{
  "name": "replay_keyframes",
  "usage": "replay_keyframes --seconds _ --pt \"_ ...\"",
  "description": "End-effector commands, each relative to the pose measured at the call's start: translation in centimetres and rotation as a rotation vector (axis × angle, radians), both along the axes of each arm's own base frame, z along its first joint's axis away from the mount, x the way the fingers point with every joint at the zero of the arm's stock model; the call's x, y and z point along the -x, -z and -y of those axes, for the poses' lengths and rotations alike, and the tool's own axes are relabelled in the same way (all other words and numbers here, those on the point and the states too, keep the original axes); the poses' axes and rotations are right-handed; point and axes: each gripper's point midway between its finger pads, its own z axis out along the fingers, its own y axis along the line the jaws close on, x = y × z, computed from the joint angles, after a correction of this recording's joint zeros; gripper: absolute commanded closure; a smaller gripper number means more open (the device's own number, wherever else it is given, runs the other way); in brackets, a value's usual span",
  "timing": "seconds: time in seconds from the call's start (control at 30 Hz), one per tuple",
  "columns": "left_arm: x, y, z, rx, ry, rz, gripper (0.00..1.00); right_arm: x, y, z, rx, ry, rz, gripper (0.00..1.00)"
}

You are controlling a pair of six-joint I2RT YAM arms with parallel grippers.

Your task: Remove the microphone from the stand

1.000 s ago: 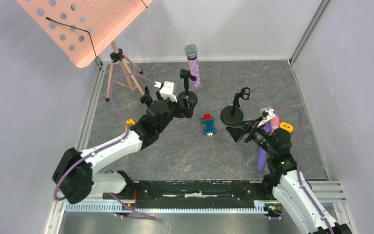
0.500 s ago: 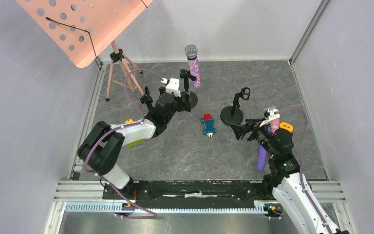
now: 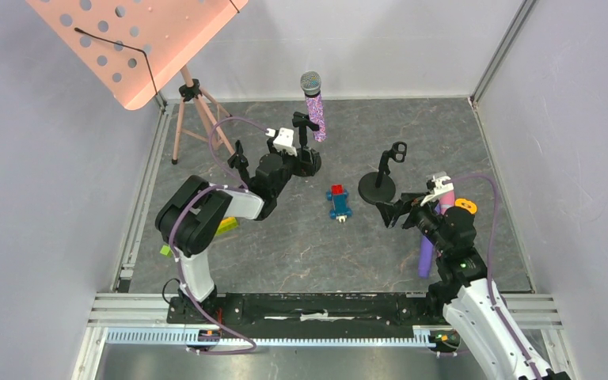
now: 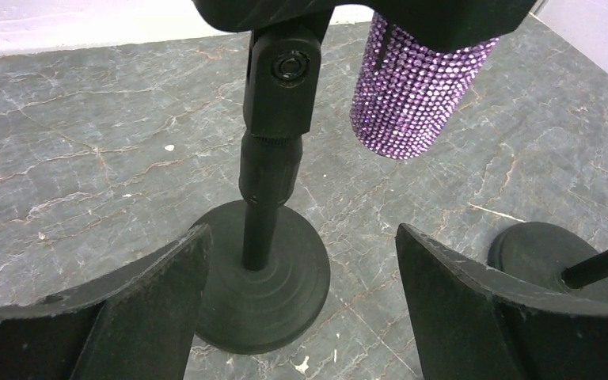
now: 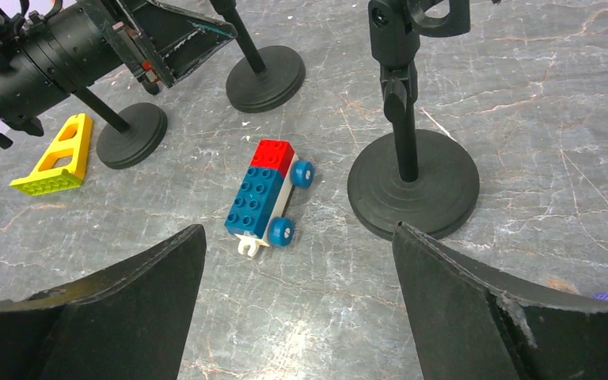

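The microphone [image 3: 314, 108] has a purple glitter body and a grey mesh head. It stands upright in the clip of a black stand [image 3: 302, 127] at the back middle. My left gripper [image 3: 299, 165] is open at that stand's pole, well above its round base. In the left wrist view the stand's pole [image 4: 261, 206] rises between my open fingers [image 4: 150, 309], and the microphone [image 4: 416, 87] hangs above and beyond, untouched. My right gripper [image 3: 385, 214] is open and empty, just in front of a second, empty stand [image 3: 378, 187].
A toy brick car [image 3: 338, 202] lies between the arms. A third stand [image 5: 131, 134] stands beneath my left arm. A yellow piece [image 5: 55, 158] lies to the left. A purple cylinder [image 3: 426, 257] lies beside my right arm. A pink music stand [image 3: 138, 39] rises at the back left.
My left arm has folded in and pushed its gripper back, up to the microphone stand's pole. The right arm has barely shifted. The microphone has not moved.
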Motion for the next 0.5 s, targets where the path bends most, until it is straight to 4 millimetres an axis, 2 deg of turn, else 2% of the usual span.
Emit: replay_keyframes --seconds 0.0,0.1,0.27,0.47 --pt "-2.3 -3.1 -0.3 0.039 -0.054 0.122 0.1 -0.4 -2.3 0.2 0.021 0.011 0.064 0.07" --pt "-2.8 -3.0 -0.6 0.063 -0.063 0.127 0.1 -0.4 -2.3 0.3 0.028 0.013 0.066 0.07" --pt "-4.1 -2.7 0.3 0.113 -0.008 0.102 0.19 -0.6 -1.9 0.3 0.043 0.008 0.055 0.06" --pt "-4.5 -2.6 1.0 0.112 0.037 0.12 0.26 -0.8 -1.4 0.2 0.058 0.004 0.045 0.06"
